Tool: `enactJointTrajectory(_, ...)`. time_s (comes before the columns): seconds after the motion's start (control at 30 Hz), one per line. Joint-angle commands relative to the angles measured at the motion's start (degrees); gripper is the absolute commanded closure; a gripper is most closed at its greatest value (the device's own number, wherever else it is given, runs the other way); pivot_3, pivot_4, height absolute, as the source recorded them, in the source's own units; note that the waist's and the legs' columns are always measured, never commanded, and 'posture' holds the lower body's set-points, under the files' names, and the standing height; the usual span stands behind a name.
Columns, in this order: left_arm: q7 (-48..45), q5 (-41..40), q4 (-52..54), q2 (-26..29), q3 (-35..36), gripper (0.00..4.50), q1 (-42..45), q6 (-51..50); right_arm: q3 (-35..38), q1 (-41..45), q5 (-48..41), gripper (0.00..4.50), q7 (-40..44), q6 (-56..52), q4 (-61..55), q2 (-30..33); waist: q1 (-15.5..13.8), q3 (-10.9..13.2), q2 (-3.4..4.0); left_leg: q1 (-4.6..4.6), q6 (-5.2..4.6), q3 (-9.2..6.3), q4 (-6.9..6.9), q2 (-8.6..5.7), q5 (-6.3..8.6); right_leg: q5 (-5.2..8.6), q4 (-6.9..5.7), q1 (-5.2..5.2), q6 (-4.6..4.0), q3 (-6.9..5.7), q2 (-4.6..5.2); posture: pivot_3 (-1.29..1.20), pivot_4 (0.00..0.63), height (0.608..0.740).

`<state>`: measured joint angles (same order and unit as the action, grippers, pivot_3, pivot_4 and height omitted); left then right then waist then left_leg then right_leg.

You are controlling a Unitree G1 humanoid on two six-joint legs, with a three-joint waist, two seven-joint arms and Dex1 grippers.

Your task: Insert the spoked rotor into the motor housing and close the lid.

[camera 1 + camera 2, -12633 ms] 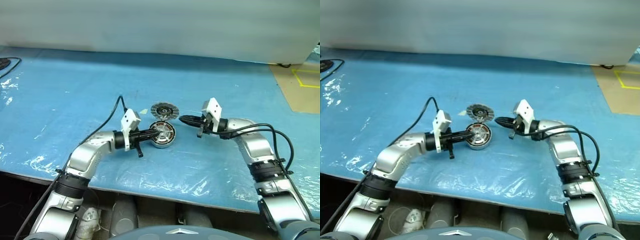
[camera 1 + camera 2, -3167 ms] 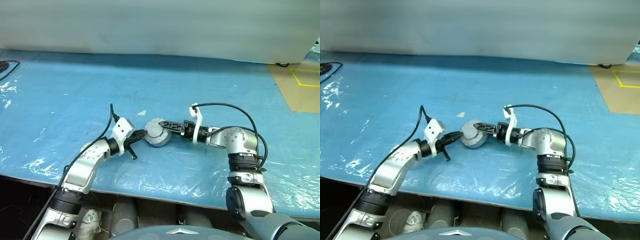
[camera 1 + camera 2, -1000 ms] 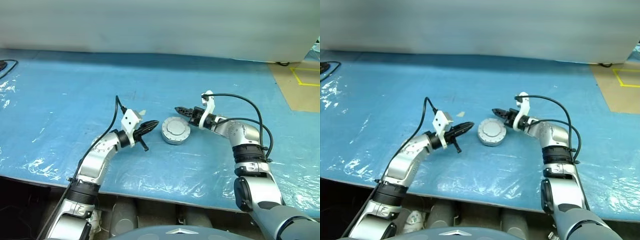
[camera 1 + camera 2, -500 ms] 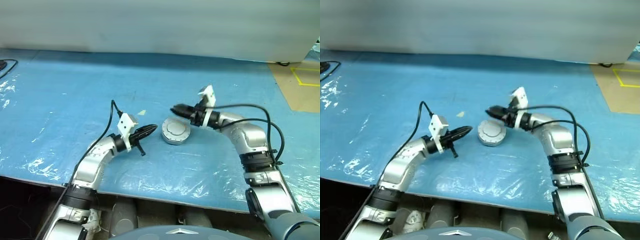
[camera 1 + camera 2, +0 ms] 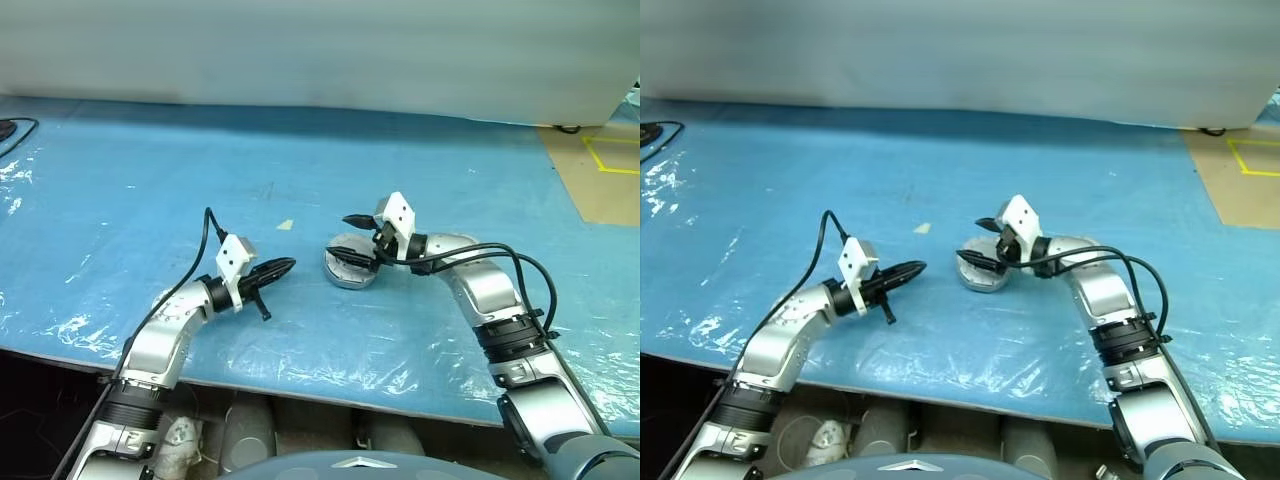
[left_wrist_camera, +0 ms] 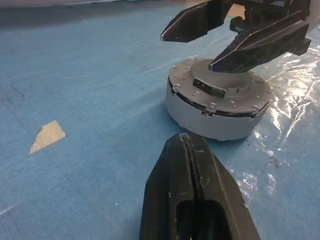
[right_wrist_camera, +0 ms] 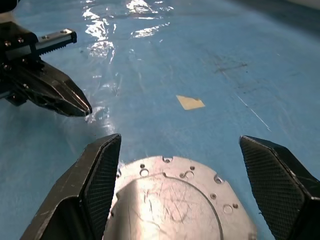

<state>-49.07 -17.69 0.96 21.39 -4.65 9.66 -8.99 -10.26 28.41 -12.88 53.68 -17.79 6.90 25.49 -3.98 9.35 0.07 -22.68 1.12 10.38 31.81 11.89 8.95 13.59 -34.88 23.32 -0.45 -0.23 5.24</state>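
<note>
On a blue plastic-covered table [image 5: 120,180], the left gripper [image 5: 285,265] is clenched empty, its tip pointing toward the assembled motor housing [image 6: 217,102] just to its right. A small tan scrap [image 5: 286,225] lies farther back. The lid [image 7: 167,200] sits closed on the housing, no writing legible on it. The right gripper [image 5: 350,235] hovers spread wide over it, grasping nothing.

A blue sheet [image 5: 150,170] covers the counter, with glossy clear plastic film [image 5: 330,345] crinkling along its near edge. A pale wall [image 5: 320,50] rises behind. At far right lies brown cardboard [image 5: 600,180] marked with yellow tape [image 5: 612,155].
</note>
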Motion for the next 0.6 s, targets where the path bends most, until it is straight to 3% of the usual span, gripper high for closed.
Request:
enactJointTrajectory(0.03,-0.3,-0.2,1.9,0.2,-0.1,4.50,-0.1,1.2,0.0,-0.6,0.3,0.52,2.1,2.2,-0.4,1.3,0.0,0.0,0.00,0.00,-0.02,0.00,0.00,0.00,0.01,0.00,-0.01,0.00,0.00,0.00,0.00,0.00,0.150,0.740)
enactJointTrajectory(0.3,-0.6,0.1,1.1,0.1,-0.4,4.50,0.4,1.5,-2.5,-2.0,4.3,0.52,2.4,3.7,1.6,1.8,0.1,0.0,0.00,0.01,-0.18,-0.02,0.18,0.02,0.10,0.00,-0.15,-0.01,0.00,0.01,0.00,0.00,0.150,0.740)
enactJointTrajectory(0.43,-0.3,0.5,1.2,0.1,-0.4,4.50,0.3,1.7,-4.0,-2.1,7.2,1.46,1.1,6.4,3.8,1.3,0.1,0.0,-0.02,0.06,-0.18,-0.04,0.37,0.04,0.11,0.00,-0.34,-0.05,-0.01,0.03,0.00,0.00,0.150,0.740)
enactJointTrajectory(0.6,-0.1,0.8,1.2,0.4,-0.2,4.50,0.0,1.9,-4.0,-1.6,7.1,1.52,1.0,7.0,4.0,0.6,0.1,0.0,-0.03,0.51,-0.17,-0.03,0.40,0.03,0.12,-0.02,-0.45,-0.35,-0.04,0.16,0.00,0.00,0.150,0.740)
